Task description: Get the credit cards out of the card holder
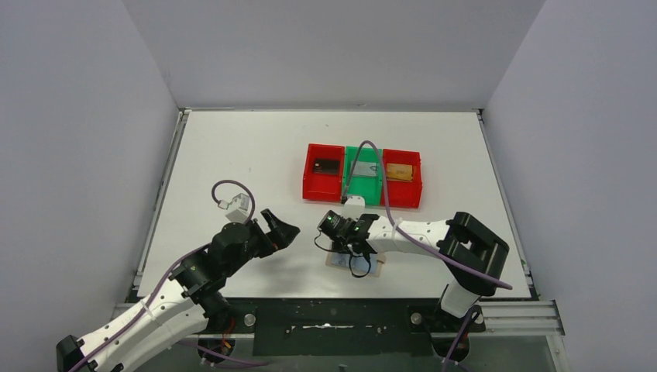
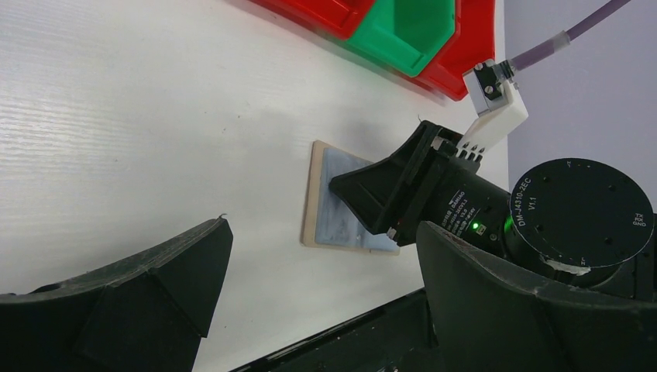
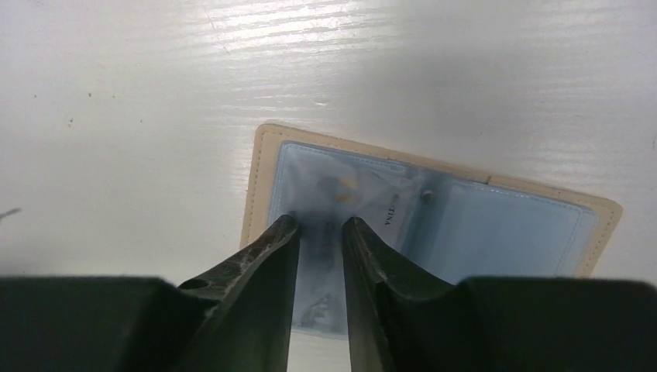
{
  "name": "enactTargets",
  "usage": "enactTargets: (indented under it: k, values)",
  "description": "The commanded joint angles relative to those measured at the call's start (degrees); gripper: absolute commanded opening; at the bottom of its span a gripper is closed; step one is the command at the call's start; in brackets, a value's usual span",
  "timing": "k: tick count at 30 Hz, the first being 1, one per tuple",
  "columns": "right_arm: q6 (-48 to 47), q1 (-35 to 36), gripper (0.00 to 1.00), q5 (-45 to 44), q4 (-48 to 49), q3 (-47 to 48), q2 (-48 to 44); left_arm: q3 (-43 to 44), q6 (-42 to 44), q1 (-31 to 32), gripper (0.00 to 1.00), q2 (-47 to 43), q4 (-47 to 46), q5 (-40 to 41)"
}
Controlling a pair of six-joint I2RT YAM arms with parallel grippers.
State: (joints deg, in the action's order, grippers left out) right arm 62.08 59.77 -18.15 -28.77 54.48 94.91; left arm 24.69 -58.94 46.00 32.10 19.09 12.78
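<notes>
The right claw (image 3: 319, 223), narrowly parted, is pressed down onto the open card holder (image 3: 496, 225); the left claw (image 1: 283, 223) is held agape

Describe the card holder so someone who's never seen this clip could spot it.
On the white table, look on the near side of the row of red and green trays. The card holder lies open flat beneath the fingers of the right gripper. Unlike the plastic trays, it is a tan-edged wallet with pale blue-grey inner panels.
</notes>
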Motion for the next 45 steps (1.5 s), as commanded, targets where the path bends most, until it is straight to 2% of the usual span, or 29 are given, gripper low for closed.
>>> enactTargets:
  k: [1,7,13,21,25,29,33,36,40,43,45]
  values:
    - [-2.7,0.3,0.24,1.8,4.2,-2.8,0.0,0.4,-0.1,-0.3,0.91,-0.2,-2.4,-0.4]
    - [-4.0,0.4,0.01,2.5,5.9,-3.5,-0.8,0.5,-0.2,-0.3,0.91,0.6,-3.0,-0.9]
    - [-7.1,0.2,0.00,6.8,14.0,-6.1,-5.6,0.5,0.0,-0.3,0.91,1.4,-3.9,-1.9]
    - [-6.8,-4.8,0.00,16.9,27.5,-12.9,-12.4,0.7,1.1,-0.3,0.91,4.3,-7.3,-4.9]
    - [-5.0,-8.4,0.00,22.1,34.7,-17.5,-14.5,0.8,2.1,-0.3,0.91,6.7,-10.3,-8.1]
    - [-4.1,-10.4,0.00,23.9,36.9,-19.6,-14.9,0.1,3.7,-0.3,0.90,11.1,-16.4,-14.4]
    - [-3.0,-11.5,0.00,25.1,38.4,-20.9,-14.4,-0.2,3.9,-0.3,0.83,18.6,-22.4,-20.5]
    - [-2.0,-12.1,0.00,25.6,39.8,-22.1,-14.3,0.2,3.6,-0.2,0.72,25.1,-26.2,-23.6]
    - [-1.0,-13.0,0.00,26.4,41.3,-23.7,-14.4,-0.5,2.1,-0.1,0.62,31.6,-31.0,-24.3]
    - [-0.7,-13.5,0.00,27.0,42.4,-24.6,-14.7,-1.4,0.9,0.1,0.48,34.9,-35.8,-25.2]
    - [-0.4,-13.7,0.00,27.1,42.8,-25.0,-14.8,-1.4,0.7,0.2,0.43,36.6,-38.1,-25.7]
